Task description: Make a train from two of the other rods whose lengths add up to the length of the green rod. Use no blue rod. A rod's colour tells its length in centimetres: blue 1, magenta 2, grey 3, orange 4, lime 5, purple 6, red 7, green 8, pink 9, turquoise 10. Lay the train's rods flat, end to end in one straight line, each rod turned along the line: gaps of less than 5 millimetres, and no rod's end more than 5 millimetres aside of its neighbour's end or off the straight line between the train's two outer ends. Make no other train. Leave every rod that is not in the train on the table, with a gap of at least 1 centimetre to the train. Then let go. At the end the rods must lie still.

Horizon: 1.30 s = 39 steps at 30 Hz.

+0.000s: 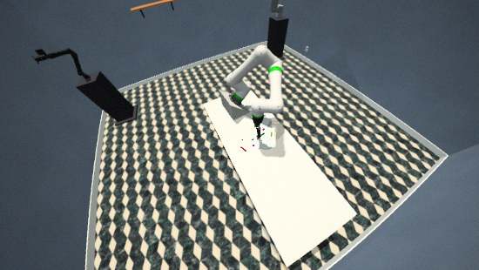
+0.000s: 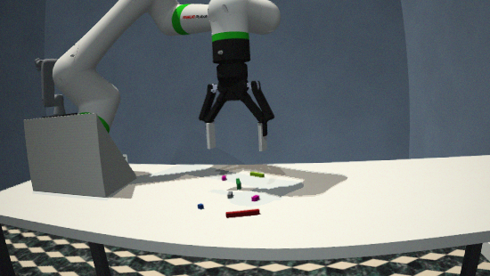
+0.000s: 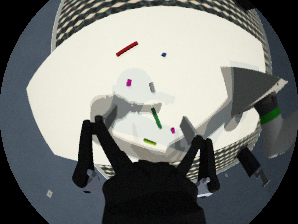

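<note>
Overhead, the gripper (image 2: 234, 143) hangs well above the white table (image 2: 379, 209) with its two pale fingers (image 2: 210, 135) spread wide and nothing between them. From where I stand, the rods lie scattered below it on the tabletop, all apart from one another. Taking the green rod (image 2: 239, 183) as the centre of a clock face in the exterior view, a lime rod (image 2: 257, 174) lies toward two o'clock, a small magenta rod (image 2: 224, 177) toward ten, a grey rod (image 2: 230, 194) toward seven and a second magenta rod (image 2: 255, 198) toward four. Farther out at six o'clock the long red rod (image 2: 242, 214) lies flat near the front edge of the cluster, and a tiny blue rod (image 2: 200, 206) sits toward eight o'clock, well apart from the rest. No two rods touch end to end.

Soft grey shadows of the arm fall across the tabletop around the rods. A grey wedge-shaped pedestal (image 2: 67, 156) stands on the table's left end and carries the white arm (image 2: 85, 80) with its green bands. Beneath the table spreads a checkered floor (image 1: 174, 196) of dark green and cream, bordered by a pale curb, with slate-blue walls (image 2: 356, 67) all round. Two black pillars (image 1: 106, 97) stand at the floor's edge.
</note>
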Tool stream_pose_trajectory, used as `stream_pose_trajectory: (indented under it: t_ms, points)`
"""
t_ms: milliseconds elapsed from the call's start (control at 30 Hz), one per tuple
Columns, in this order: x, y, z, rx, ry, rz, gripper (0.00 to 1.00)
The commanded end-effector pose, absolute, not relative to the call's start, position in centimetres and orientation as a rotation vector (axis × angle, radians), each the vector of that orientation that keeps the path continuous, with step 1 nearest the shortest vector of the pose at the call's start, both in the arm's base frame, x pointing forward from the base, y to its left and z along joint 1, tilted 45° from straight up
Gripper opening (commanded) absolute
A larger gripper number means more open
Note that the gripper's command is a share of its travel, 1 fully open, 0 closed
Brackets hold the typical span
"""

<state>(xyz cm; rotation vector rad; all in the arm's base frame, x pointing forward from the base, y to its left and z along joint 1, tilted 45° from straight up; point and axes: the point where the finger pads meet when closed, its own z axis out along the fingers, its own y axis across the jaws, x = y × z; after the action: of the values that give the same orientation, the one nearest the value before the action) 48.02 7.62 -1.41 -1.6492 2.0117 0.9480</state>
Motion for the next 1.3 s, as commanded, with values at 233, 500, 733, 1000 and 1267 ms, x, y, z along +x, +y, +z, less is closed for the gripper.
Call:
stream_pose_trajectory:
  t_ms: [233, 500, 733, 1000, 1267]
  points:
    - [48.6, 10.1, 0.5, -1.31, 2.371, 1.055, 1.0]
    - [48.9, 11.8, 1.9, -1.038, 2.58, 1.116, 1.0]
    - [49.0, 13.3, 3.0, -0.792, 2.732, 1.158, 1.0]
    - [49.1, 15.1, 4.4, -0.467, 2.891, 1.199, 1.0]
    - [49.0, 16.8, 5.7, -0.136, 3.009, 1.224, 1.0]
